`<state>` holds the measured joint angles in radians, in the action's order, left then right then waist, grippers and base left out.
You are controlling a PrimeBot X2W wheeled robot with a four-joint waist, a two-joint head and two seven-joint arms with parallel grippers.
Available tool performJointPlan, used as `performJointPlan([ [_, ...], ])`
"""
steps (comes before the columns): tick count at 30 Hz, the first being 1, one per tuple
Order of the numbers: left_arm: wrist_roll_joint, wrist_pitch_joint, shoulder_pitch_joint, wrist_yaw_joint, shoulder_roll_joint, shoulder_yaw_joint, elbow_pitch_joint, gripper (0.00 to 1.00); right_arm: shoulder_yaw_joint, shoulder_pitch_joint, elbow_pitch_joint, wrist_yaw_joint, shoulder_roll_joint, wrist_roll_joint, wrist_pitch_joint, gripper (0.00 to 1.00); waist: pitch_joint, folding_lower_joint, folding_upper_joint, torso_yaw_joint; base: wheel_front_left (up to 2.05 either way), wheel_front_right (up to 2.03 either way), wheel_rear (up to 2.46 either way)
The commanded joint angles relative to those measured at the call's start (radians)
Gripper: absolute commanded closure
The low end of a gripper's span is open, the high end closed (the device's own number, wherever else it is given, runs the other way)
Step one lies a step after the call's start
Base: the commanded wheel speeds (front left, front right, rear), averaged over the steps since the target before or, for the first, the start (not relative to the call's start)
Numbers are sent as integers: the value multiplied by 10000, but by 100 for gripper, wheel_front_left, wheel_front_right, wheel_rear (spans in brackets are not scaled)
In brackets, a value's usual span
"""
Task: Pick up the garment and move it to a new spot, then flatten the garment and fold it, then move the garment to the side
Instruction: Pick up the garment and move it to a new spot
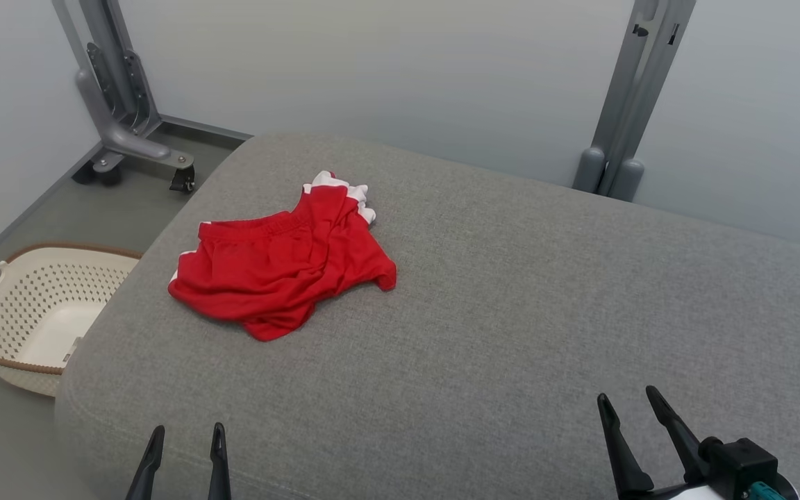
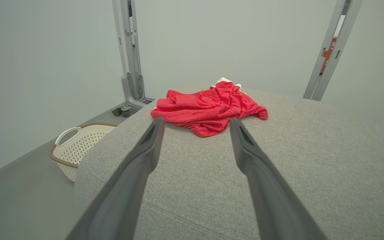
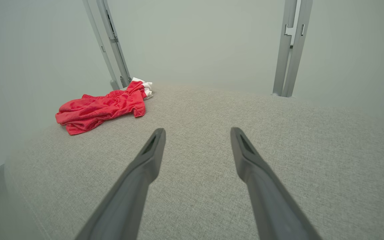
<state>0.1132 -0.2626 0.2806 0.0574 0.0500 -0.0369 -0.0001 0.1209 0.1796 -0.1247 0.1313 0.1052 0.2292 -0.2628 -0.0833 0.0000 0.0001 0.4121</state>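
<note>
The garment (image 1: 282,267) is a pair of red shorts with white trim, lying crumpled on the left part of a grey cushioned surface (image 1: 511,333). It also appears ahead in the left wrist view as the garment (image 2: 208,108), and far left in the right wrist view as the garment (image 3: 100,108). My left gripper (image 1: 187,434) stands open at the near edge, well short of the cloth, with nothing between its fingers. My right gripper (image 1: 628,397) is open too, at the near right, far from the shorts. Each pair of jaws is spread wide in its own wrist view, left gripper (image 2: 195,121) and right gripper (image 3: 197,130).
A cream perforated laundry basket (image 1: 32,312) with a brown rim stands on the floor left of the cushion. Two grey metal stands (image 1: 122,104) (image 1: 626,97) rise at the back against pale walls. The cushion's front and left edges drop to the floor.
</note>
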Motion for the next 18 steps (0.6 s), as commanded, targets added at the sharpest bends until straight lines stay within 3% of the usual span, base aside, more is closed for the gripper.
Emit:
performJointPlan([
  [1,42,-27,-122,-30,13,-26,-58,0,-15,-57,48,-11,95,-48,-25,0,273,0,-1,146,0,0,0],
  [4,62,-27,-232,-61,13,-74,-113,0,-14,-162,100,-11,246,-93,-25,0,588,0,-1,134,0,0,0],
  [10,35,-27,-1661,107,9,-71,-413,0,-108,-798,358,-11,1002,-265,-25,0,2240,0,-1,-66,0,0,0],
  [18,-84,281,-5539,580,930,-68,919,0,-280,-1800,643,-11,2059,-333,-25,0,4088,0,-1,-530,0,0,0],
])
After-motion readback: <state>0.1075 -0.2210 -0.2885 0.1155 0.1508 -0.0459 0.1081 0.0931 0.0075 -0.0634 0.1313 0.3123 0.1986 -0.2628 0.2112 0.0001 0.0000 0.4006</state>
